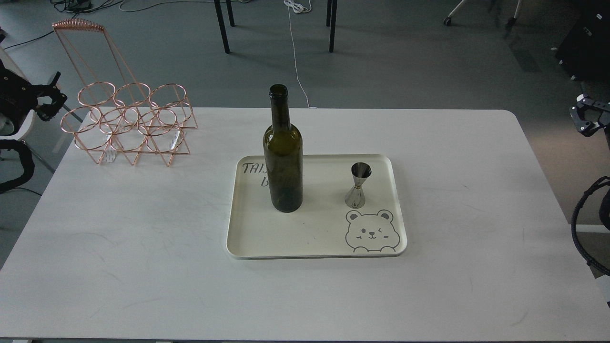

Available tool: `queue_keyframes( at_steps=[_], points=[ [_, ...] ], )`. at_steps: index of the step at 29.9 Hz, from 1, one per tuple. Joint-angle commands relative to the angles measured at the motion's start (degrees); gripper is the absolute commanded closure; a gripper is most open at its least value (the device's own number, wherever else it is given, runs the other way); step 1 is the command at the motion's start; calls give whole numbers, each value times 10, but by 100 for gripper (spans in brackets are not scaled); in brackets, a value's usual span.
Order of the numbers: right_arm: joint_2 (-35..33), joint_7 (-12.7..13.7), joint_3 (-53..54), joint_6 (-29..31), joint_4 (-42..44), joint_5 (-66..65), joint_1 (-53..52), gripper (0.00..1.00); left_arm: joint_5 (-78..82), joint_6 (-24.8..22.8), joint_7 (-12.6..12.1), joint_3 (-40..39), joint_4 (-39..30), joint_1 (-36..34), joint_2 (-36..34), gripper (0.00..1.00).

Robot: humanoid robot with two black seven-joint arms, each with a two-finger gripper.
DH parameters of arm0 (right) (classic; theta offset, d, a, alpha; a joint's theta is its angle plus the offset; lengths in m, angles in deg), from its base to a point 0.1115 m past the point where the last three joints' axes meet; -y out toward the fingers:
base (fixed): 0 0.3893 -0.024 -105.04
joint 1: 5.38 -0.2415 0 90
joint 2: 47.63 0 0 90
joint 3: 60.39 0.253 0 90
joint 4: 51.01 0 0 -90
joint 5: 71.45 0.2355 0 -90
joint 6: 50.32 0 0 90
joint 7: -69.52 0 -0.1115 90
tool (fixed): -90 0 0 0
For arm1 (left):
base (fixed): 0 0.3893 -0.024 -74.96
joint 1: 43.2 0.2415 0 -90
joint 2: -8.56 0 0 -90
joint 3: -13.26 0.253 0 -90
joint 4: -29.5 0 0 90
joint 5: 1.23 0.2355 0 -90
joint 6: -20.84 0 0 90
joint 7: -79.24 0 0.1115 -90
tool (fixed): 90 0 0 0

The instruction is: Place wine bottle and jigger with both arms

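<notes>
cream tray [314, 238]: you see it mid-table, all four rims inboard of the table [143, 267] edges.
wine bottle [283, 157]: upright, tray's left half.
jigger [358, 186]: upright, right half, apart from bottle.
copper rack [128, 124]: far-left corner.
left gripper [50, 97]: off the left edge, holding nothing; spread unclear.
right gripper [587, 121]: off the right edge, fingers parted, holding nothing.

On the desk [143, 267], a tray [267, 238] in the middle; on it, wine bottle [283, 162] left, jigger [358, 186] right. Wire rack [128, 124] at the far left corner.
</notes>
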Motion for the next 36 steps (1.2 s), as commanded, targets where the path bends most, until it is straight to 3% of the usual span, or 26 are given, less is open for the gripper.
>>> queue_keyframes(
  at_steps=[1,5,15,18,22,26,36],
  points=[
    [11,0,0,0,3,-1,0,1,0,-5,5,0,0,1,-1,2],
    [15,0,-4,0,0,-1,0,1,0,-5,37,0,-1,1,-3,2],
    [2,0,-24,0,-20,-108,-57,1,1,2,37,-5,-4,-4,-9,2],
    [-18,0,-27,-34,-72,-192,-69,1,1,1,38,-5,-6,-3,-11,2],
    [-69,0,-32,-120,-207,-292,-69,1,1,0,38,-5,-6,-3,-25,2],
    [-115,0,-52,-169,-315,-394,-68,1,2,0,37,-5,-7,-4,-29,2],
    [-176,0,-124,-242,-434,-655,-36,1,3,0,37,-5,-10,-5,-33,2]
  ],
)
